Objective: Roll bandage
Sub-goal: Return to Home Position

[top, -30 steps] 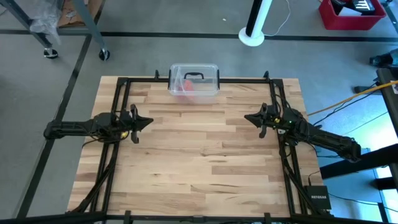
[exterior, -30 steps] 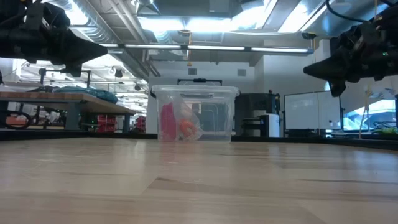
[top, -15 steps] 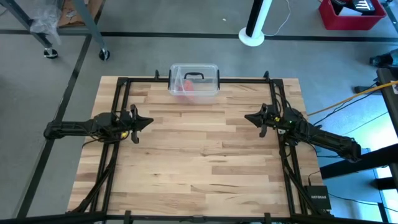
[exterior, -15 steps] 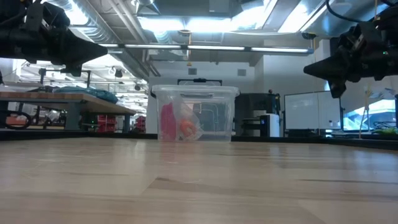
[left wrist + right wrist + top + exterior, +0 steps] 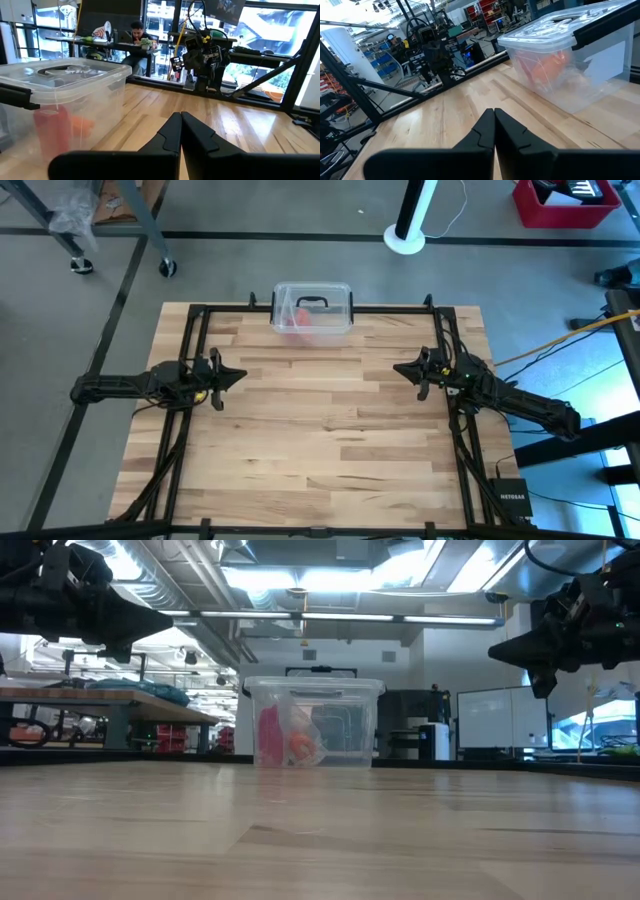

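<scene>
One rolled red bandage (image 5: 268, 738) stands upright inside the clear lidded container (image 5: 345, 690), just beside an orange lump (image 5: 300, 747), at the middle of the far edge of the counter (image 5: 320, 440). Well apart from it, the left end effector (image 5: 238, 376) and right end effector (image 5: 398, 368) hang above the counter's sides, each clenched, fingers pressed together, grasping nothing.
</scene>
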